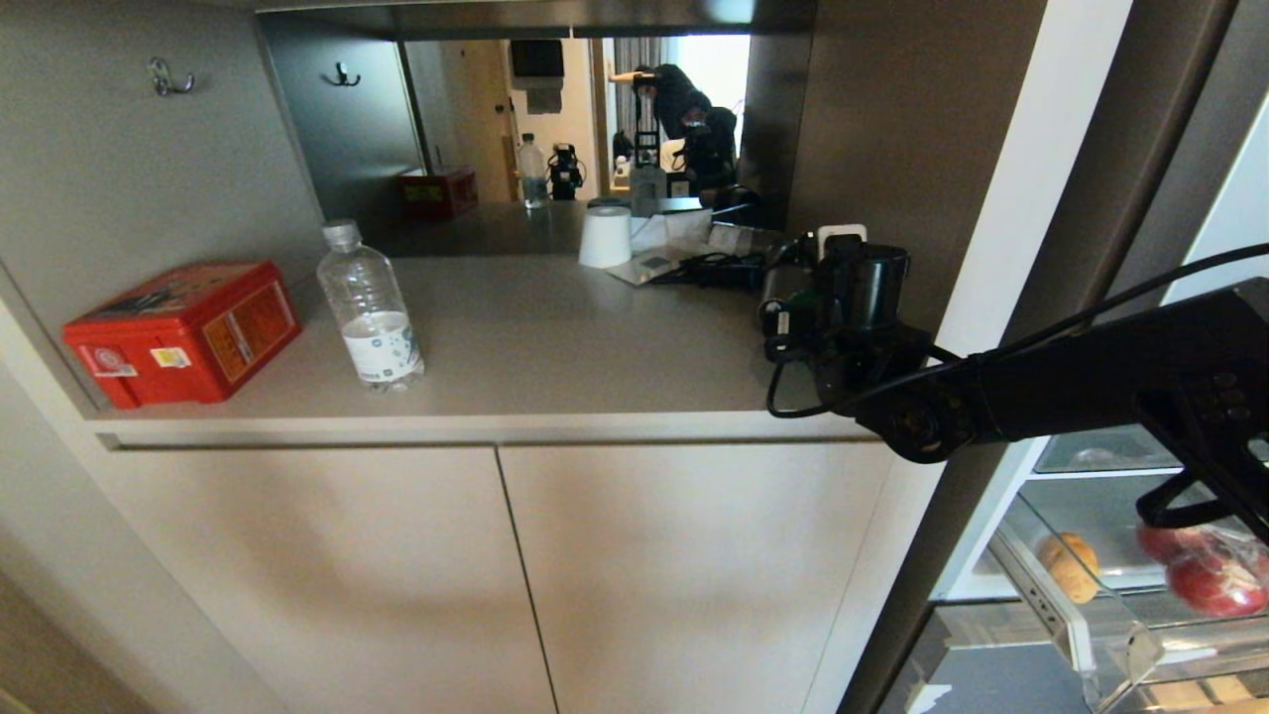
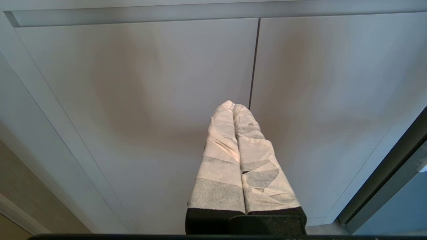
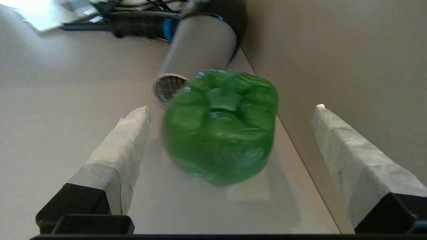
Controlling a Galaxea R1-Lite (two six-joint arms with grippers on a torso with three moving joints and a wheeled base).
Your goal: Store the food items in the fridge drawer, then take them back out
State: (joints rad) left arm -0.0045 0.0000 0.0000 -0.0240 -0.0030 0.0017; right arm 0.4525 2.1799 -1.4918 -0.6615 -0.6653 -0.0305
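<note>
The fridge drawer (image 1: 1076,620) stands pulled out low on the right with the potato (image 1: 1069,565) inside; the bell pepper (image 3: 220,126) sits on the counter (image 1: 555,337), so this looks like the taking-out stage, potato next. Right gripper (image 3: 230,133) spread wide around the pepper, touching nothing; left gripper (image 2: 238,140) pressed together, empty

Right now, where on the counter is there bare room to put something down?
The widest bare patch of the counter lies between the bottle and the right gripper, whose open fingers flank the pepper. The left end holds the red box. The back right, by the paper roll, is crowded with cables.
</note>
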